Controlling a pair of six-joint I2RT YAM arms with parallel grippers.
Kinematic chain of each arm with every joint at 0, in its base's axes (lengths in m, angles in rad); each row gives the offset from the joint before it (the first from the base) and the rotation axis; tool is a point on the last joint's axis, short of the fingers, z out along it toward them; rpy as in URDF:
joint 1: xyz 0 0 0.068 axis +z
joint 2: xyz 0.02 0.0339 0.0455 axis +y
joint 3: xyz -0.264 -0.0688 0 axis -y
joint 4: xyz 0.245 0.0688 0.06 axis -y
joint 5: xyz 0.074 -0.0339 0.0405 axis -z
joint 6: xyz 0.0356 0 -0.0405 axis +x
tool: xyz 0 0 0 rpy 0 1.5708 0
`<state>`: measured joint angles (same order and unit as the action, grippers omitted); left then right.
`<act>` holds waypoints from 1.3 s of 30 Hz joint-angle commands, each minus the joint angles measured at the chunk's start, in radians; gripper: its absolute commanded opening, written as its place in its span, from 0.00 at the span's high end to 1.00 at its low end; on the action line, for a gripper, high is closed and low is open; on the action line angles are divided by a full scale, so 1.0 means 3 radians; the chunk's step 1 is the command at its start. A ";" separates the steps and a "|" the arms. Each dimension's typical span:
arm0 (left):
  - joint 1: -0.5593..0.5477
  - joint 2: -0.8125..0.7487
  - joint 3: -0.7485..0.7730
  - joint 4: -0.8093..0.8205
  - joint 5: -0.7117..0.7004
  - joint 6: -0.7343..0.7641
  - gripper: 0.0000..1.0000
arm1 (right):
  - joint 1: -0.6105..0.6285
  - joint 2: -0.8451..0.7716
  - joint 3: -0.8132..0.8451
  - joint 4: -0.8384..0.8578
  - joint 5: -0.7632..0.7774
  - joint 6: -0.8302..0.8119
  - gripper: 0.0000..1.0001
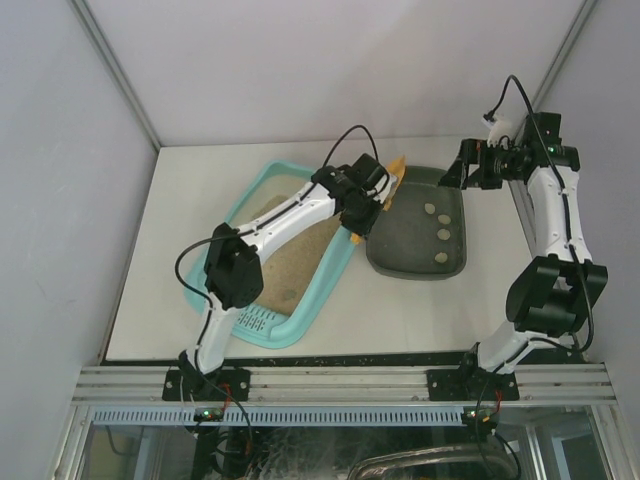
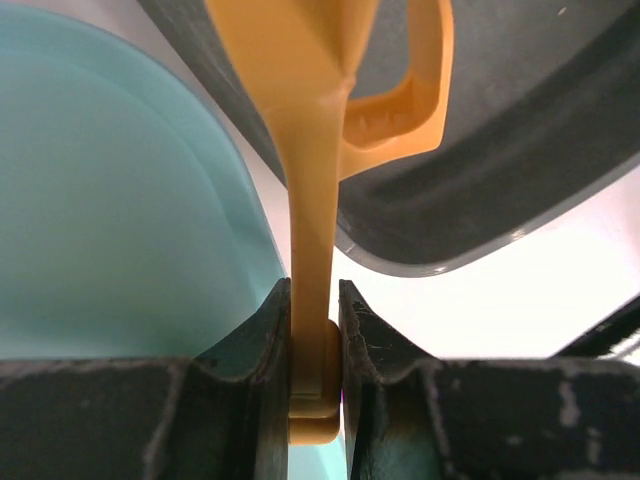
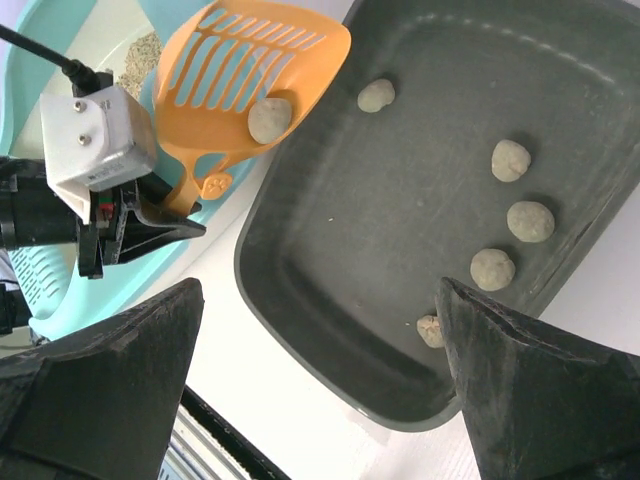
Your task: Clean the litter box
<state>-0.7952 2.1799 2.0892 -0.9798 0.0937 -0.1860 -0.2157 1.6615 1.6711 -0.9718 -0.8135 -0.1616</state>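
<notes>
Left wrist view: the fingers (image 2: pixel 262 345) of the left gripper (image 2: pixel 315 300) are clamped tight on the handle of the scoop (image 2: pixel 310 150).
The orange scoop carries one clump (image 3: pixel 269 119) at the left rim of the dark grey tray (image 3: pixel 330 260), where five clumps (image 3: pixel 529 221) already lie. Judged mid-task: this clump awaits tipping, and more sifting may remain. The right gripper (image 1: pixel 458 176) hangs fully spread near the tray's far right corner, holding nothing. The litter box (image 1: pixel 330 290) is light turquoise, with tan sand (image 1: pixel 300 262) and a slotted grate (image 1: pixel 255 320) at its near end. It lies angled on the left half of the table (image 1: pixel 420 310), close to the near edge.
</notes>
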 commanded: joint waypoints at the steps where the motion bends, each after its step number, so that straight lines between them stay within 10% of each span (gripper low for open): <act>1: -0.0120 -0.0042 0.0057 -0.0132 -0.0618 0.0354 1.00 | -0.0010 -0.0191 -0.0158 0.0171 0.0049 0.0127 0.00; 27: -0.0559 -0.0498 -0.0157 -0.0268 -0.1141 0.0506 1.00 | -0.0114 -0.0793 -0.0931 0.1443 -0.0307 0.0805 0.00; 39: 0.0042 -0.1924 -0.1224 -0.1051 -0.0031 -0.0549 1.00 | 0.0417 -0.0741 -0.0733 0.1789 -0.0187 0.1317 0.00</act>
<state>-0.8116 1.6714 1.8263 -1.1503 0.0055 -0.1764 -0.1757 1.4418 1.4170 -0.4889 -0.8890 0.2005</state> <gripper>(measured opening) 0.242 0.997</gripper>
